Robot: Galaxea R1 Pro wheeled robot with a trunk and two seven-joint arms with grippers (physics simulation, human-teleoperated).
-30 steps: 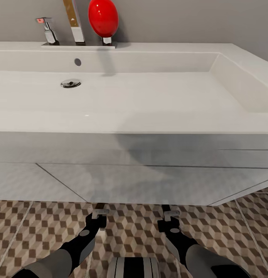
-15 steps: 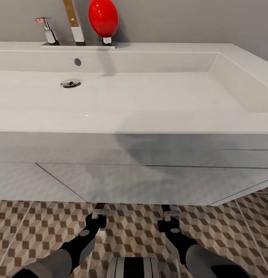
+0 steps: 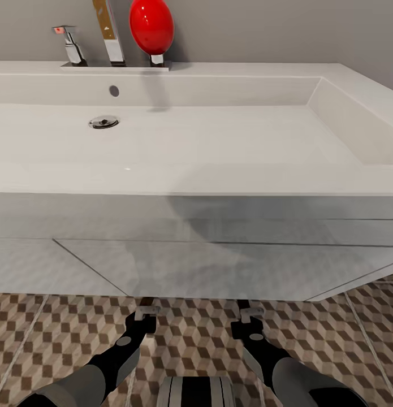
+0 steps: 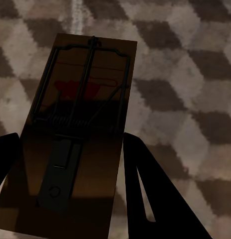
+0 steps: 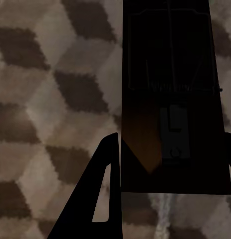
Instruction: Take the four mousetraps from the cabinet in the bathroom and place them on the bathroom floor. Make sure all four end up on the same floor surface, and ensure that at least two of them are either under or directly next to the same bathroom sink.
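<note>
The wide white rectangular wall-hung sink (image 3: 219,141) spans the head view, with a chrome tap (image 3: 108,34), a round chrome drain (image 3: 103,121) and a glossy red egg-shaped object (image 3: 151,25) on a small stand along its back ledge. Its pale front panel overhangs the bathroom floor of brown, beige and white cube-patterned tiles (image 3: 38,333), where both black arms reach forward with their tips at the sink's lower edge. The left claw (image 3: 146,312) is clenched on a small flat brown wooden mousetrap (image 4: 78,134), its two dark fingers (image 4: 155,194) pressing the long edges; the trap's long axis runs along the fingers, pointing away from the wrist, wire bar and red marking on the upper face. The right claw (image 3: 248,312) grasps a second dark wooden mousetrap (image 5: 172,99) the same way, lengthwise between its fingers (image 5: 93,199), above the tiles; whether either trap touches the floor cannot be told.
</note>
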